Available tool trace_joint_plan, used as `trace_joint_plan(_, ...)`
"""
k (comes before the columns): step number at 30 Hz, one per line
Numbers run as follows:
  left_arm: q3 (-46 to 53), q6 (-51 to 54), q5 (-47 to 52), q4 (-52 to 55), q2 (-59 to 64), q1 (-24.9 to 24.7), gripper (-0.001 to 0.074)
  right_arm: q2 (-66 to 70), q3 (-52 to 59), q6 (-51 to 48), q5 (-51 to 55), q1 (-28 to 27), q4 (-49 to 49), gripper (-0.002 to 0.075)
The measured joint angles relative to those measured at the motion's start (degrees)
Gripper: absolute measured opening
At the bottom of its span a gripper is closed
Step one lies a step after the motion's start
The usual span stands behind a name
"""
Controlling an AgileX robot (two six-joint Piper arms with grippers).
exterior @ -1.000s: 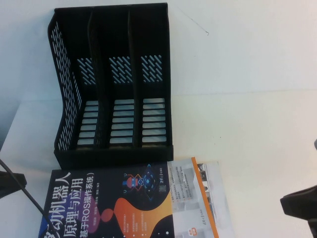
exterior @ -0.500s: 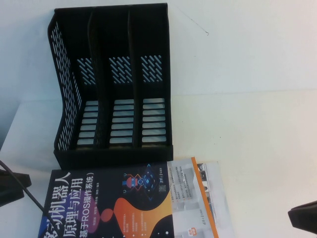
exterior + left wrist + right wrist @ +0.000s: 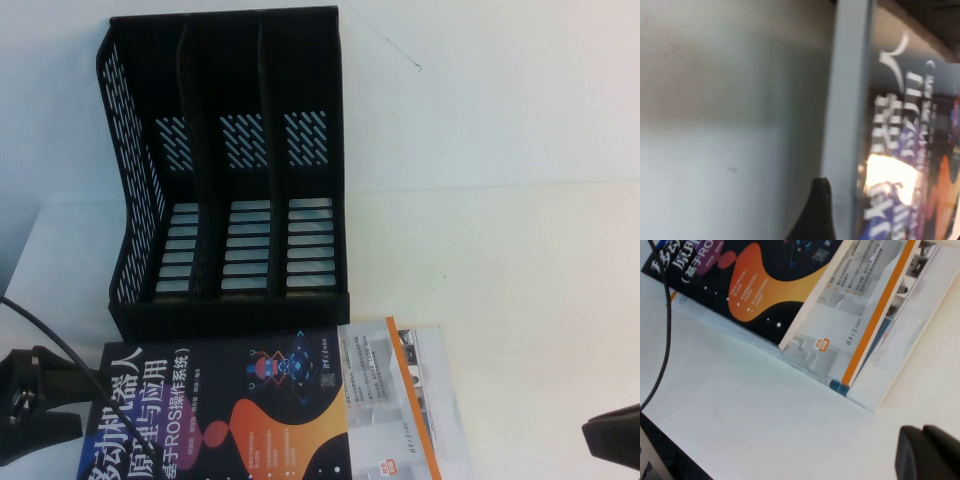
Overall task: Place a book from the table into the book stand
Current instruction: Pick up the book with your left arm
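Since the earlier frame, the left hand (image 3: pixel 40 405) has slid in against the glossy thick black book (image 3: pixel 225 410) lying flat on the plain white worktop (image 3: pixel 500 260); its grip is unclear. Beyond stands the black slotted plastic book stand (image 3: pixel 230 170). Right hand (image 3: pixel 612 437), grip unclear, waits well right.

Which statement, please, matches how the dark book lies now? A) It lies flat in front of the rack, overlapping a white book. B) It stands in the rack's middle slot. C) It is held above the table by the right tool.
A: the book lies flat on the table before the empty rack, overlapping the white book; the left tool sits at its edge, the right tool apart.
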Motion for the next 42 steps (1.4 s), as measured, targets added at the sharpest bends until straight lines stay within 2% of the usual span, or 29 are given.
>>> trace_joint_plan(11, -0.4, 0.0, -0.4, -3.6, 7.3, -0.3, 0.0611, 0.0, 0.0, 0.0, -1.0, 0.0, 0.0, 0.0004)
trace_joint_plan(24, -0.4, 1.3, -0.4, -6.5, 12.9, -5.9, 0.0575, 0.0, 0.0, 0.0, -2.5, 0.0, 0.0, 0.0004)
trace_joint_plan(27, -0.4, 1.4, -0.4, -6.7, 12.9, -6.1, 0.0492, 0.0, 0.0, 0.0, -2.9, 0.0, 0.2, 0.0004)
trace_joint_plan(33, -0.6, 1.5, 1.4, -7.3, 12.9, -6.2, 0.0204, 0.0, 0.0, 0.1, -4.6, 0.0, 1.0, 0.0004)
trace_joint_plan(35, -1.2, 1.5, 2.7, -7.5, 12.9, -6.2, 0.0139, 0.0, 0.0, 0.1, -4.8, 0.0, 1.0, 0.0004)
trace_joint_plan(42, -4.8, -0.7, 4.9, -4.3, 12.2, -6.2, 0.0127, 0.0, 0.0, 0.1, -5.2, 0.0, 1.0, 0.0004)
